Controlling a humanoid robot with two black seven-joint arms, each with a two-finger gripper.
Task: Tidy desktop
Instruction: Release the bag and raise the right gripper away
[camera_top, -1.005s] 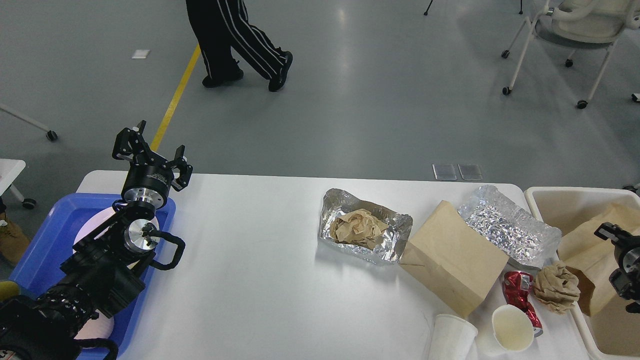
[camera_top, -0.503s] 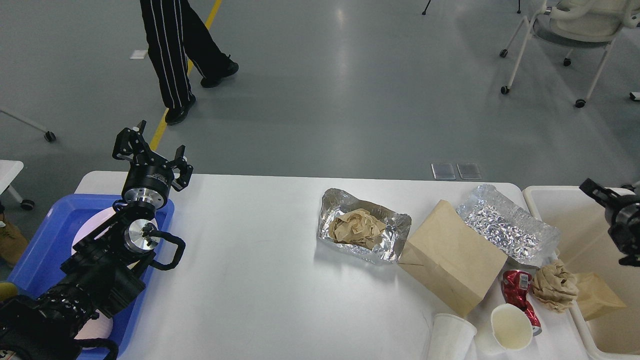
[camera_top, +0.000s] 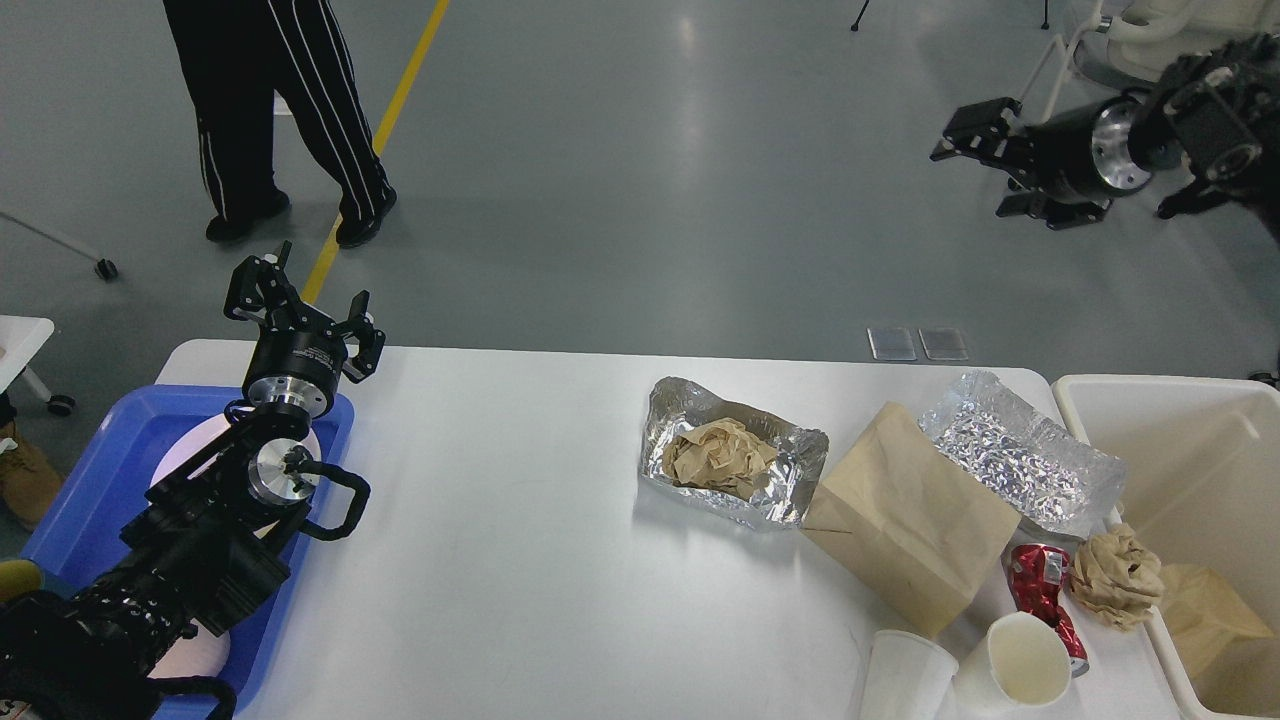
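Head view. The white counter (camera_top: 520, 560) carried litter along its right half: a foil tray (camera_top: 735, 462) holding a crumpled paper wad (camera_top: 720, 455), a brown paper bag (camera_top: 908, 515) lying flat beside it, and a second, empty foil tray (camera_top: 1020, 462) partly behind the bag. Near the front edge stood two white paper cups (camera_top: 905, 675) (camera_top: 1015, 665), with a crushed red can (camera_top: 1040, 590) and another paper wad (camera_top: 1115, 577) just beside them. An off-white bin (camera_top: 1160, 400) at the right contained a brown bag (camera_top: 1215, 620). The left gripper (camera_top: 300, 305) hung above a blue tray (camera_top: 90, 500) holding a white plate (camera_top: 195, 445), fingers spread apart. The right gripper (camera_top: 985, 160) was raised over the floor, fingers apart, empty.
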